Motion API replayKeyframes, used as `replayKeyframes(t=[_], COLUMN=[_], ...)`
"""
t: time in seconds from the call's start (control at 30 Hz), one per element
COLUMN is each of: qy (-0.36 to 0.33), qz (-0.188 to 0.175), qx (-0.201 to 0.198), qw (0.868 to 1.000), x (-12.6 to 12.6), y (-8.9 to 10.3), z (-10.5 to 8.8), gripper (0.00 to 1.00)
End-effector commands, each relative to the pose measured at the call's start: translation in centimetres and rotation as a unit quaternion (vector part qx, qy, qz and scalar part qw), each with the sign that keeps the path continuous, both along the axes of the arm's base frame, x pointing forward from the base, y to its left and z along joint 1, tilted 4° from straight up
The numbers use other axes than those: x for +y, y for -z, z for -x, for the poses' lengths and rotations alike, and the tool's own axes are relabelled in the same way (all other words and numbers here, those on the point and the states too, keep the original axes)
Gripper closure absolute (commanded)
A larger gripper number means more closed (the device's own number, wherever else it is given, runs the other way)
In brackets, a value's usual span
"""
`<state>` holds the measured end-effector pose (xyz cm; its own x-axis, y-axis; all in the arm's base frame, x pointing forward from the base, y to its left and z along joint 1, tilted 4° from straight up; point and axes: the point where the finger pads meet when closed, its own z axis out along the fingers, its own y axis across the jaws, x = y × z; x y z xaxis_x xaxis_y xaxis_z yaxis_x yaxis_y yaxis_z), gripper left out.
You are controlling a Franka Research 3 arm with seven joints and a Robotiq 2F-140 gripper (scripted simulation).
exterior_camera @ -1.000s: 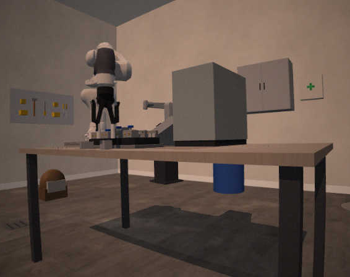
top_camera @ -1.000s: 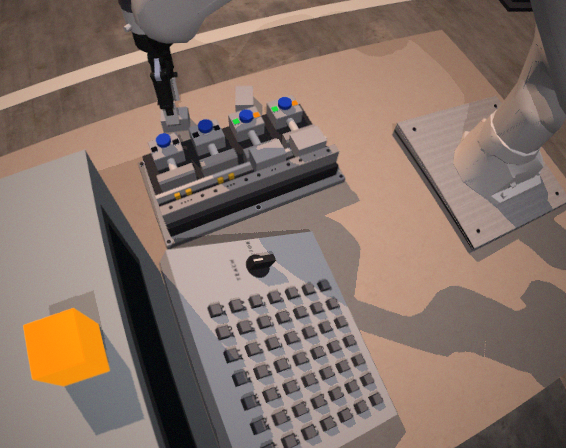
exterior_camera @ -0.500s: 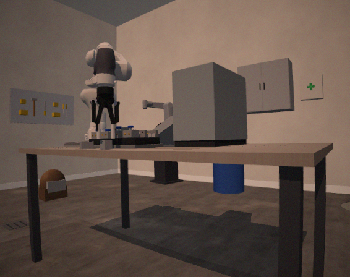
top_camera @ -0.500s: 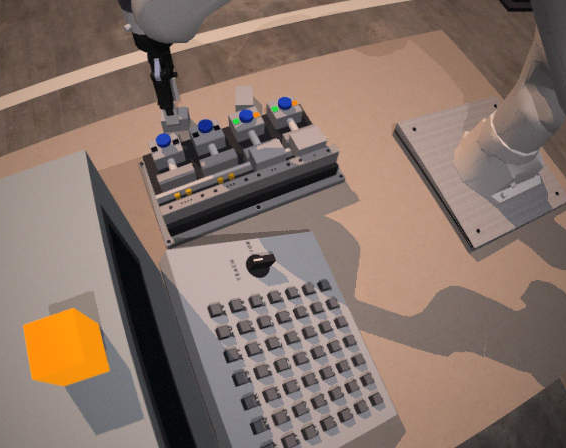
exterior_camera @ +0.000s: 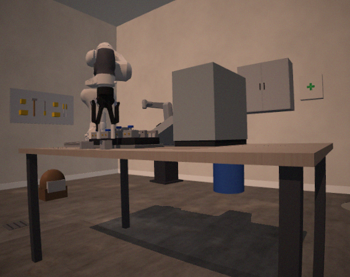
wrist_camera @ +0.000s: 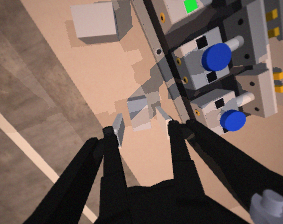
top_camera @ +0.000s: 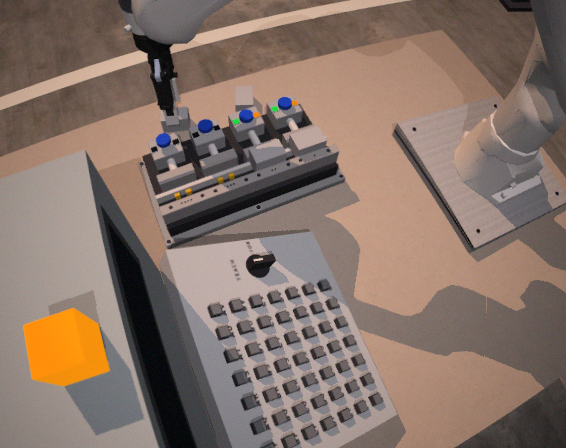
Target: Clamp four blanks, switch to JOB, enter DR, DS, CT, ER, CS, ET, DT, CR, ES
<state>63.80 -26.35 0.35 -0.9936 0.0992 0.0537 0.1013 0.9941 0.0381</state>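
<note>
1. Observe the hand (top_camera: 171,114) (exterior_camera: 106,135) (wrist_camera: 139,117): its fingers stand partly open and grip nothing. It points down at the near blank (top_camera: 180,119) (exterior_camera: 106,144) (wrist_camera: 139,114), which lies on the desk (top_camera: 400,75) (exterior_camera: 176,154) (wrist_camera: 147,162) behind the vise bank (top_camera: 250,206) (exterior_camera: 139,141). You cannot tell whether either fingertip touches it.
2. Locate the second loose blank (top_camera: 244,96) (exterior_camera: 86,144) (wrist_camera: 94,21) on the desk, also behind the bank, apart from the hand.
3. Find the other two blanks, the skewed-looking blank (top_camera: 267,153) and the end blank (top_camera: 306,140), at the two stations nearer the robot's base (top_camera: 477,231). Both stations show you lit green and amber lenses.
4. Note that the remaining two stations carry no blank; their lenses are dark.
5. Check the cabinet (top_camera: 30,215) (exterior_camera: 193,105): its amber lamp (top_camera: 65,347) is lit, so you have TEACH mode.
</note>
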Motion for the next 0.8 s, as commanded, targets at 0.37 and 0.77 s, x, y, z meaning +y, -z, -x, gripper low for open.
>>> replayKeyframes(t=[0.37, 0.77], qy=[-0.001, -0.001], qz=[-0.001, -0.001], qx=[-0.001, -0.001], qw=[1.000, 1.000], x=[0.0, 0.0], y=[0.7, 1.3], z=[0.1, 0.1], gripper=[0.60, 0.60])
